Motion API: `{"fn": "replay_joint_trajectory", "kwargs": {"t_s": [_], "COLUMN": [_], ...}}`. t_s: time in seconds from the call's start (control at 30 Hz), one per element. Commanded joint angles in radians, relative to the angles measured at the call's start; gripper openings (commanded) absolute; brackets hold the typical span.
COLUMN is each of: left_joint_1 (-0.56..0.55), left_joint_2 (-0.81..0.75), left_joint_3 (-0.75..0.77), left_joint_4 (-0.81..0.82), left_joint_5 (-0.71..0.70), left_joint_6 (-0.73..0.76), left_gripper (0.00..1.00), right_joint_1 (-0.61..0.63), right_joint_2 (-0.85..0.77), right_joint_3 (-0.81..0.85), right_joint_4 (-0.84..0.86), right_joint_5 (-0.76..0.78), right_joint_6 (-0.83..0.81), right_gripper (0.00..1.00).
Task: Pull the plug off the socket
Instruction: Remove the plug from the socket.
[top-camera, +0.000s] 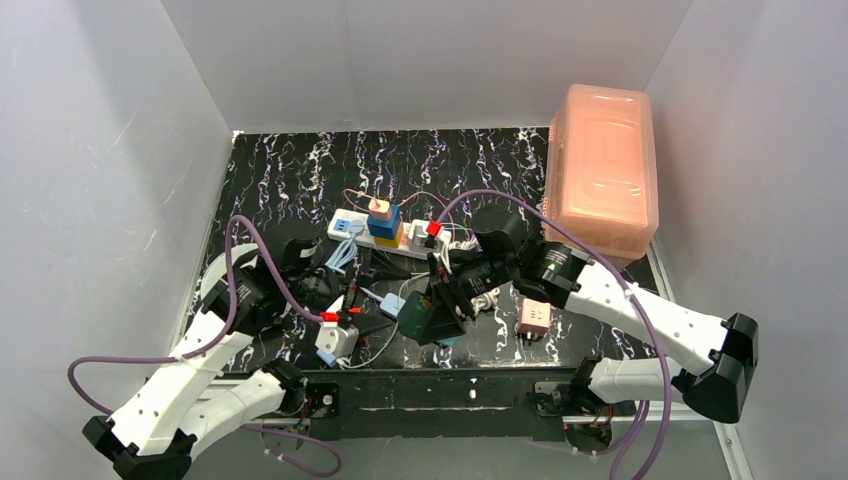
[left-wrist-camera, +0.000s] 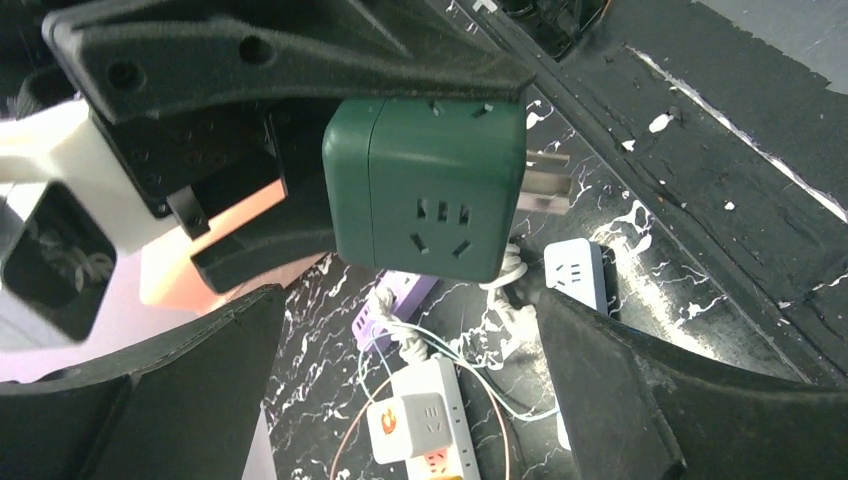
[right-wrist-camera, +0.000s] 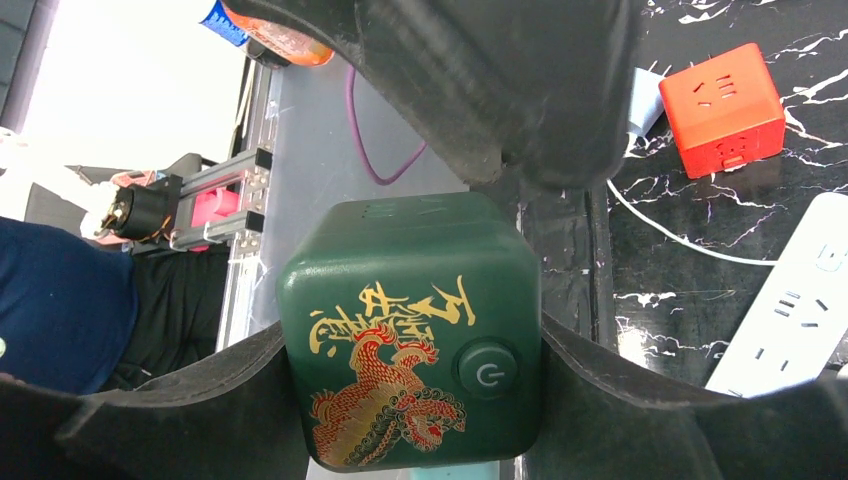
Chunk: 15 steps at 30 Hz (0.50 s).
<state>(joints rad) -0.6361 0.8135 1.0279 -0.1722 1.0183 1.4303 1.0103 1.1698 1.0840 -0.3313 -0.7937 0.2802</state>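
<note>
A: Okay, right hand (right-wrist-camera: 410, 400)?
B: Pinching the green cube plug (right-wrist-camera: 410, 330) from both sides. Gold-and-red dragon print and power button face its wrist camera.
A: Left hand (left-wrist-camera: 405, 400)?
B: Spread wide, holding nothing. The plug sits in front of it, metal prongs (left-wrist-camera: 545, 185) bare.
A: Socket?
B: Long white socket (top-camera: 415, 242) lies mid-bench (top-camera: 280, 170), with other cubes plugged in. The plug is off it, held nearer the arm bases.
</note>
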Motion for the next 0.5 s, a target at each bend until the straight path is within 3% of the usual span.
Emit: {"fn": "replay_joint_trajectory", "kwargs": {"t_s": [0.0,0.13,0.47], "left_joint_1": [-0.033,-0.091,-0.125], "left_joint_2": [0.007,0.012,0.026], "left_joint_3": [0.029,0.036,0.059], "left_joint_4": [-0.034,-0.035,-0.091], "left_joint_5": [0.093,0.064,0.031], "left_joint_6": [0.066,0.072,0.133], "left_gripper": [0.98,0.95,0.59], "right_joint_1": [0.013,0.015,0.027], "right_joint_2": [0.026,0.050,0.088], "right_joint_3": [0.093,0.113,0.139], "right_joint_4": [-0.017,-0.012,0.005], "right_joint_5": [-0.041,-0.033,-0.026], "right_joint_6": [-0.044,-0.052,-0.045], "right_gripper": [0.01,0.01,0.01]}}
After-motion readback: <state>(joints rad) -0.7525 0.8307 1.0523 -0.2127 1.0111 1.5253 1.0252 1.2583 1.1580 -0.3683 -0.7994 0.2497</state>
